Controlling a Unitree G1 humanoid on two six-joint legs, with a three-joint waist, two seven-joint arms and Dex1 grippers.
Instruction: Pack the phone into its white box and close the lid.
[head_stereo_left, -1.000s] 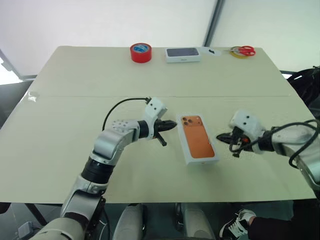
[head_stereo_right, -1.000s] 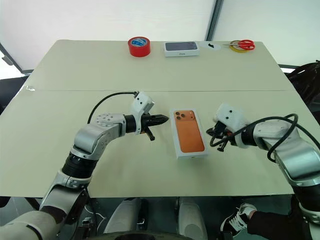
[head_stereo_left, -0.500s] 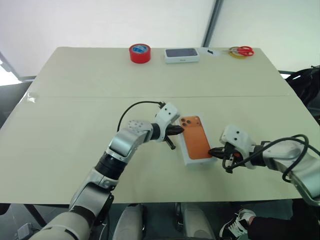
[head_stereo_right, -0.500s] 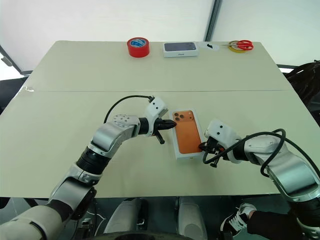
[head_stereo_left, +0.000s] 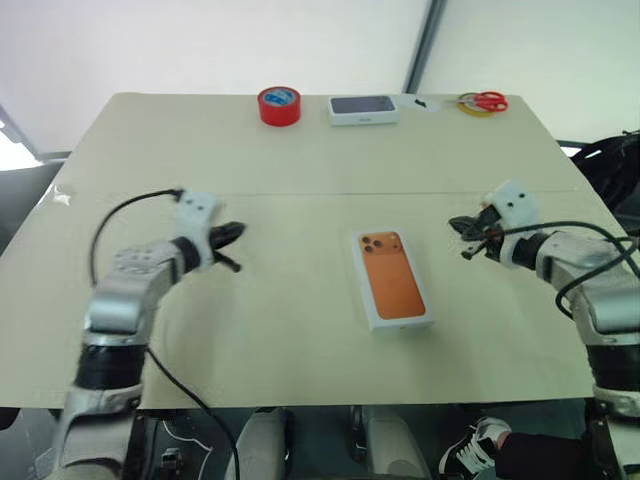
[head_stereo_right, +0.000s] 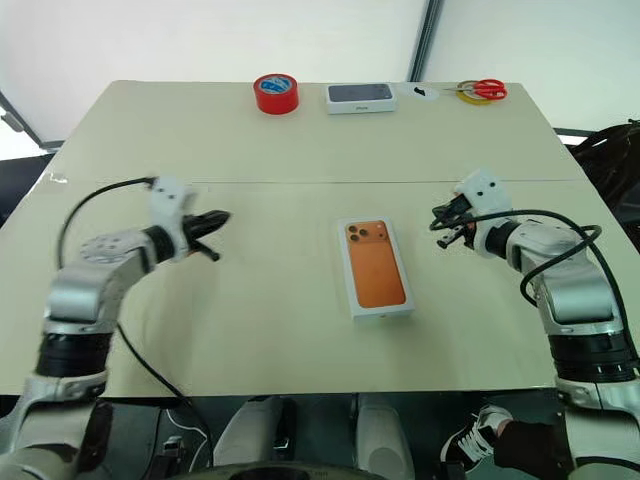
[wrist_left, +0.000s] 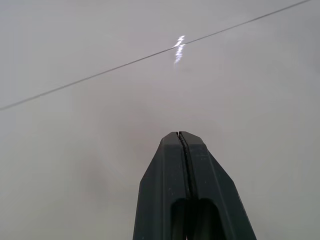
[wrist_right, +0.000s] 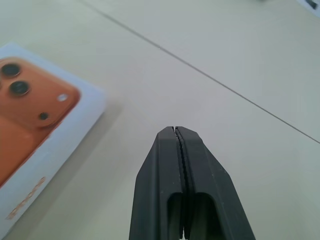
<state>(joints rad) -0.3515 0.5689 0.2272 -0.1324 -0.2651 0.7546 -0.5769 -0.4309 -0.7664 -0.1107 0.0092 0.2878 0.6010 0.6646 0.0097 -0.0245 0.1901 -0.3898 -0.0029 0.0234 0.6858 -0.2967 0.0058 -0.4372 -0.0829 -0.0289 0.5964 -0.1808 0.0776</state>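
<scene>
A white box lies shut in the middle of the table, and its lid (head_stereo_left: 393, 280) faces up with the orange phone picture on it. One corner of the lid (wrist_right: 30, 125) is in the right wrist view. The phone is hidden. My left gripper (head_stereo_left: 232, 235) is shut on nothing and hovers well to the left of the box; its tips (wrist_left: 181, 135) are over bare table. My right gripper (head_stereo_left: 458, 224) is shut too, holds nothing, and stays a short way off the box's far right corner, tips (wrist_right: 175, 130) pointing left.
Along the far edge stand a red tape roll (head_stereo_left: 281, 105), a white box with a dark top (head_stereo_left: 364, 109) and red-handled scissors (head_stereo_left: 487, 100). A thin seam (head_stereo_left: 300, 192) crosses the table behind the grippers.
Both grippers have pulled away from the box's sides: the left swung far to the left, the right went right and farther back. The box has stayed put.
</scene>
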